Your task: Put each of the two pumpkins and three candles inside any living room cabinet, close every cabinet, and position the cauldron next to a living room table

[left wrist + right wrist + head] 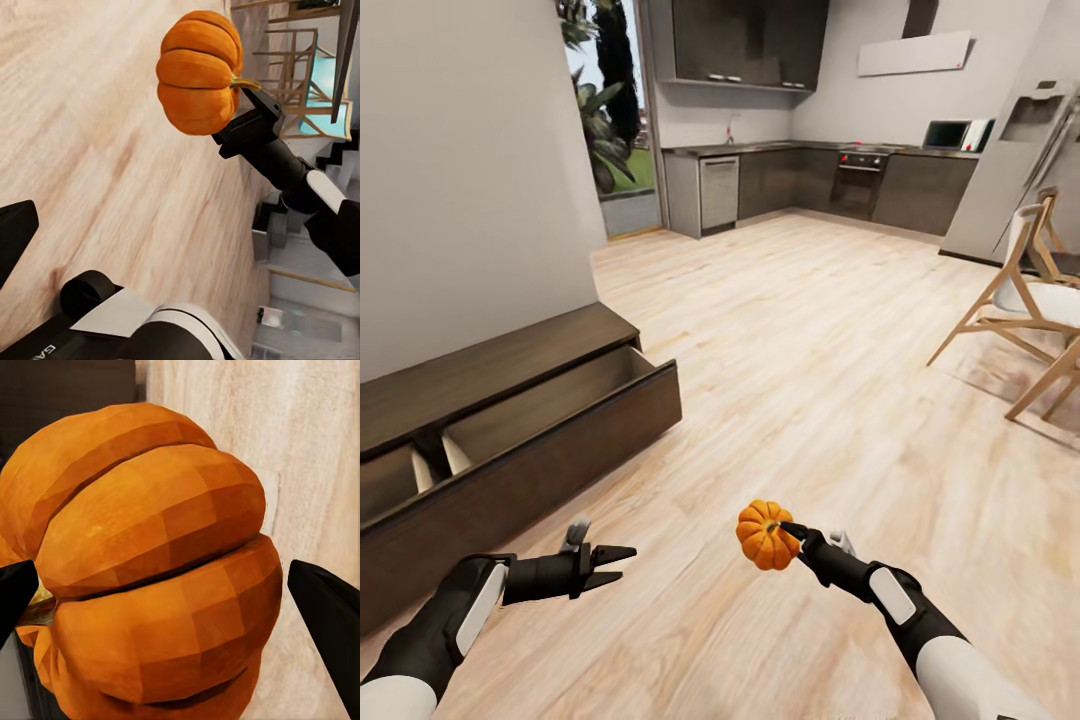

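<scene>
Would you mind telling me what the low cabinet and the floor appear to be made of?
The cabinet looks like dark-brown wood with a matte finish and faint grain, paler inside the open drawer. The floor looks like light wooden planks with visible grain, slightly glossy; possibly laminate.

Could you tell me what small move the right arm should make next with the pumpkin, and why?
Probably swing the right gripper left toward the open drawer of the cabinet. Its jaws already hold the pumpkin above bare floor, and the drawer stands pulled out with nothing visible inside.
</scene>
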Robot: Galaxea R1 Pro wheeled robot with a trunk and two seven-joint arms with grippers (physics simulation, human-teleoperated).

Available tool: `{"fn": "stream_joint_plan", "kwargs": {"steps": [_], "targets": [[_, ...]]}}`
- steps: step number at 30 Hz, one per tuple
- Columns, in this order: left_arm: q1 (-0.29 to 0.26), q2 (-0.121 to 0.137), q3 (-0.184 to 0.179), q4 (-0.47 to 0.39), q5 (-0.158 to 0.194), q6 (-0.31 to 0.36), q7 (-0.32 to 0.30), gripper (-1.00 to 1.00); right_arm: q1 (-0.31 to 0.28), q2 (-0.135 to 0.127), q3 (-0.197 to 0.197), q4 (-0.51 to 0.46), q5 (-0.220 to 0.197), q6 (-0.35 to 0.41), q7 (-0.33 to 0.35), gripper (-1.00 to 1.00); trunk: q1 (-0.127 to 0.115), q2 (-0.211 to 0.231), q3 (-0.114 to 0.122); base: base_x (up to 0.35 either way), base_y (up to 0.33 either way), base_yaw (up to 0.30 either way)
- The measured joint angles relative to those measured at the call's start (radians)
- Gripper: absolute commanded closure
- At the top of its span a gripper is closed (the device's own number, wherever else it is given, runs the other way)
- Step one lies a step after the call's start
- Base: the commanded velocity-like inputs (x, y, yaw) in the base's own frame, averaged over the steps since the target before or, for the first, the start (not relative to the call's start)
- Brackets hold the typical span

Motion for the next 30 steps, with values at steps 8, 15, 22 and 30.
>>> {"fn": "stream_joint_plan", "kwargs": {"steps": [8,15,22,30], "targets": [[0.000,0.000,-0.001,0.000,-0.001,0.000,0.000,-1.00,0.000,0.011,-0.002,0.000,0.002,-0.002,-0.001,1.00,-0.031,0.056,0.029,0.000,0.000,-0.288],[0.000,0.000,0.000,0.000,-0.002,0.000,0.000,-1.00,0.000,0.011,-0.002,0.000,0.004,-0.003,0.000,1.00,-0.057,0.105,0.055,0.000,0.000,-0.288],[0.000,0.000,0.001,0.000,-0.001,0.000,0.000,-1.00,0.000,0.011,-0.022,0.000,0.006,-0.004,-0.001,1.00,-0.084,0.154,0.080,0.000,0.000,-0.288],[0.000,0.000,0.001,0.000,-0.002,0.000,0.000,-1.00,0.000,0.013,-0.029,0.000,0.007,-0.004,-0.001,1.00,-0.115,0.210,0.109,0.000,0.000,-0.288]]}}
